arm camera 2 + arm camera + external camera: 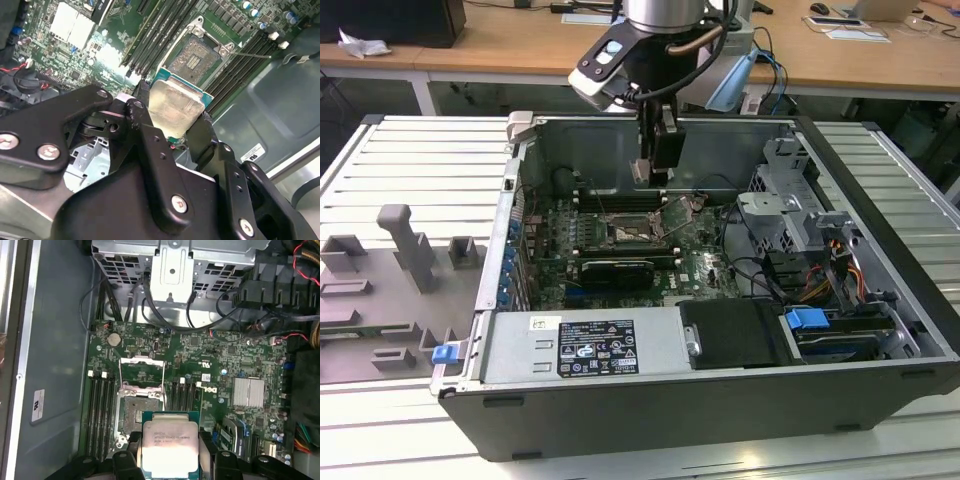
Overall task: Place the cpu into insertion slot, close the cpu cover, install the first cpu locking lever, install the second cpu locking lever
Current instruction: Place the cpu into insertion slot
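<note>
End effector (653,172) pinches the chip (167,447) by opposite edges near the open socket (136,414); light, stiff, probably fragile underneath, so edge hold only.

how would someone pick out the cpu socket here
Inside the open computer case lies a green circuit board. Near its middle, between banks of long black memory slots, sits the insertion slot. It alone is square, dark-centred and metal-rimmed.
</note>
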Controlling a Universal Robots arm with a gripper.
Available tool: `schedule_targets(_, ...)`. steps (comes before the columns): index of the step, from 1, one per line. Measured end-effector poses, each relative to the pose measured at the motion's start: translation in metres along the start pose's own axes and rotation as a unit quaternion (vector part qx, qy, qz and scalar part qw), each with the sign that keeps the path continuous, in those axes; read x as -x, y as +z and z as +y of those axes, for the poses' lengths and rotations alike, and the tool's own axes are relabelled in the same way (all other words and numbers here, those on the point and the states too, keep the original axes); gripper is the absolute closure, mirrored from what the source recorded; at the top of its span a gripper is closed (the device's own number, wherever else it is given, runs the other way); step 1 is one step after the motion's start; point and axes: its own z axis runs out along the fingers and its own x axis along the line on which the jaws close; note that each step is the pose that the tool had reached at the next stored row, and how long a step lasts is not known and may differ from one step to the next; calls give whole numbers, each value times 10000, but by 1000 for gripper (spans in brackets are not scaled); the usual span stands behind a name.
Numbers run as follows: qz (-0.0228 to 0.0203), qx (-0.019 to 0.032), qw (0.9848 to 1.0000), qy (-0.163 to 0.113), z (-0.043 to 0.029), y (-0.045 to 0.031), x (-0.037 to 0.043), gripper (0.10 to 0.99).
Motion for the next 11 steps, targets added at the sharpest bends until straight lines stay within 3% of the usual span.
schedule_targets(4, -12, -9, 9998, 204, -2, 56, -2, 545)
schedule_targets(11, -13, -12, 9997, 237, -9, 196, -2, 545)
